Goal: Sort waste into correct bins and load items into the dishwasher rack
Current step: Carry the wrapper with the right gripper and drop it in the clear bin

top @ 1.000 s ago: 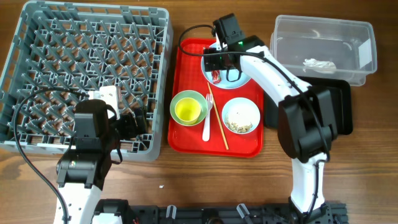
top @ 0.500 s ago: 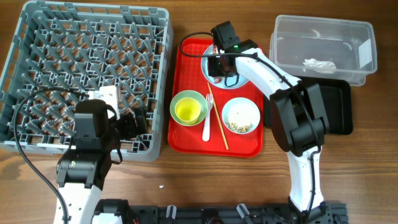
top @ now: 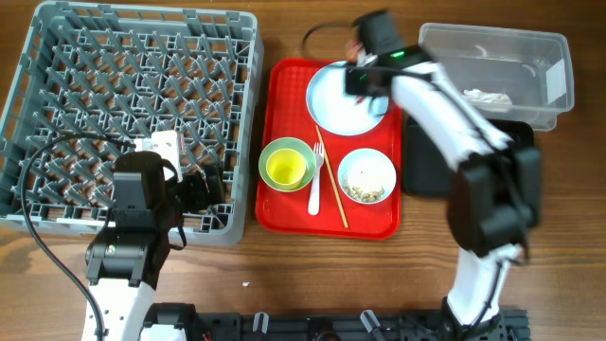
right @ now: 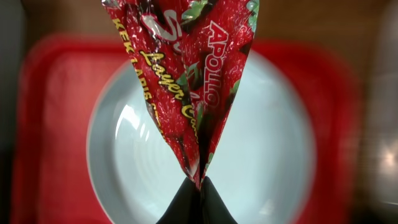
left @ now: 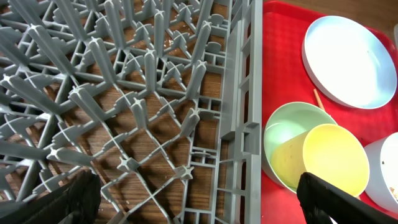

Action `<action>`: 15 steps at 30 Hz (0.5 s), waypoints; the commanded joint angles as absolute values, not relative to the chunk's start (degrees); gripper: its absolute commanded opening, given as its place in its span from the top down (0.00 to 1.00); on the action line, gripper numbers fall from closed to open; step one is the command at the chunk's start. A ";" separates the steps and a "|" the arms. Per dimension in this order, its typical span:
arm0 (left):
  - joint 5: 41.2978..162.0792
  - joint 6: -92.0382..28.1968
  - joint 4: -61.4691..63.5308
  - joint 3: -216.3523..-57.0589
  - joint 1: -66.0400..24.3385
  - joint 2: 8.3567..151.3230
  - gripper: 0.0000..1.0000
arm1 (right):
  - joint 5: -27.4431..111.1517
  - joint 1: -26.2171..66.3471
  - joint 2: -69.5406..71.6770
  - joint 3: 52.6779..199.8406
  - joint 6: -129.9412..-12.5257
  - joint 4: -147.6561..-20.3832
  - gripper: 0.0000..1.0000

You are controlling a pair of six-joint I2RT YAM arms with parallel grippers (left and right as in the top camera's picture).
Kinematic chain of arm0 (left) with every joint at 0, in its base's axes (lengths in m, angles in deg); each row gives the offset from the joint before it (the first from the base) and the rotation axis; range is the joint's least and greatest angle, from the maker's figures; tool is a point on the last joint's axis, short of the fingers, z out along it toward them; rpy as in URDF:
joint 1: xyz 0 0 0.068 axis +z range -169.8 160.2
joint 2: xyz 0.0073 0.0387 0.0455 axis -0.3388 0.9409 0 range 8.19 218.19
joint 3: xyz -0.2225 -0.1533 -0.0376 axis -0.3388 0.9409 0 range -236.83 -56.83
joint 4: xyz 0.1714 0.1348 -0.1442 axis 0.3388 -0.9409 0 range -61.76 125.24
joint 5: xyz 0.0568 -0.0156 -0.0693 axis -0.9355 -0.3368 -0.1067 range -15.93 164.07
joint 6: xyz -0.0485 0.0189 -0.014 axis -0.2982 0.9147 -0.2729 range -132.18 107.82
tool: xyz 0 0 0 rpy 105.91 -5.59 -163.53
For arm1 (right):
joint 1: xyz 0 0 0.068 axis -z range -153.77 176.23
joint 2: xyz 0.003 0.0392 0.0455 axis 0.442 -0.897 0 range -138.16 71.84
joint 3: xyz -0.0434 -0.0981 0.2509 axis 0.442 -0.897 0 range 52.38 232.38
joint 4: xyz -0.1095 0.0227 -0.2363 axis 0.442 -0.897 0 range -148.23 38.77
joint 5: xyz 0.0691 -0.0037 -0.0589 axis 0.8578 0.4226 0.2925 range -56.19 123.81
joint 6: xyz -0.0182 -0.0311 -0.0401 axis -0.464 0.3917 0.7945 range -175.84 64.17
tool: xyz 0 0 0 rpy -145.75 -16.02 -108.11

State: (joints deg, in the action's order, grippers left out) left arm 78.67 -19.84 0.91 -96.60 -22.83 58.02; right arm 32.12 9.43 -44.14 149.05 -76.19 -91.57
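My right gripper [right: 199,186] is shut on the bottom tip of the red crinkly snack wrapper [right: 186,81], which hangs above the bare pale blue plate [right: 273,155]. In the overhead view that gripper [top: 363,43] is blurred over the plate's [top: 339,99] far edge. The yellow-green cup [top: 287,167] sits in a pale bowl, next to a white fork [top: 315,191], a chopstick [top: 332,188] and a bowl of beige scraps [top: 367,177]. My left gripper [left: 196,208] stands open over the near right corner of the grey dishwasher rack [left: 124,93].
All the dishes rest on a red serving tray [top: 284,95]. At the far right stands the clear tub [top: 530,47] with a white napkin [top: 487,98] inside. The black tray [top: 426,170] lies in front of it, partly under my right arm.
My right gripper closed on the wrapper, lifted it off the plate and moved up and to the right. The left arm has not moved.
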 commanded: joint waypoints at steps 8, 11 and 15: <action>79.83 -20.39 1.09 -97.82 -22.57 58.08 0.00 | 28.77 25.76 -38.31 149.22 -86.88 -95.94 0.79; 79.83 -20.39 1.09 -97.82 -22.57 58.08 0.00 | 30.76 28.10 -39.42 149.22 -86.73 -94.43 0.48; 79.85 -20.39 1.09 -97.82 -22.57 58.08 0.00 | 33.95 28.99 -39.62 149.24 -82.86 -91.11 0.19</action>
State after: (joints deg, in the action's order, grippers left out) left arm 78.67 -19.84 0.89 -96.60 -22.83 58.02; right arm 29.78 28.91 -38.81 149.33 -85.42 -93.28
